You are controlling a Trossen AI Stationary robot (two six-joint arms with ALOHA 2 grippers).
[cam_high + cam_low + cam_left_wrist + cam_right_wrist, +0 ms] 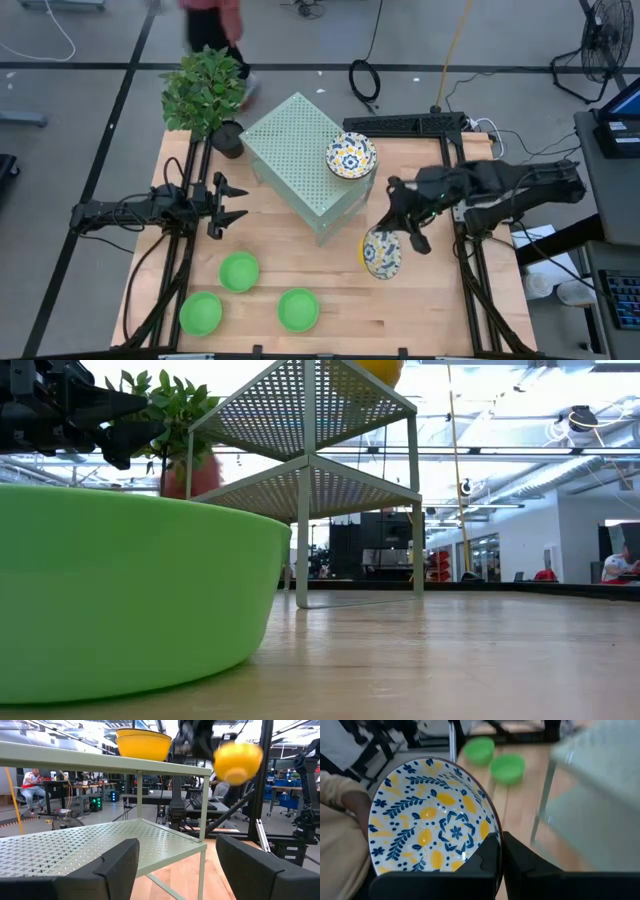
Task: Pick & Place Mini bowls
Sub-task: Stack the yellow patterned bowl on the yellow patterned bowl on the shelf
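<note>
The pale green perforated box (pixel 300 150) is standing near the middle of the counter (pixel 450 300), and everything here is placed from it.

Two floral bowls (pixel 351 155), one nested in the other, are sitting on the box's top, at the corner toward the right arm. In the left wrist view their yellow undersides are showing above the box's upper shelf.

The right hand (pixel 408 222) is hanging just off the box's right side, toward the front of the counter. Its fingers (pixel 487 855) are pinching shut on the rim of a third floral bowl (pixel 382 253), which it is holding tilted on edge, clear of the counter. The right wrist view is looking straight into this bowl's patterned inside (pixel 432 825).

Three green bowls are resting on the counter in front of the box, toward the left arm: one (pixel 239 271) nearest the box, one (pixel 201 313) further out to the left front, and one (pixel 298 309) toward the middle front, all apart from one another.

The left hand (pixel 232 200) is hovering to the left of the box, its fingers (pixel 117 865) spread wide and holding nothing.

A potted plant (pixel 207 95) is standing at the box's back left.
</note>
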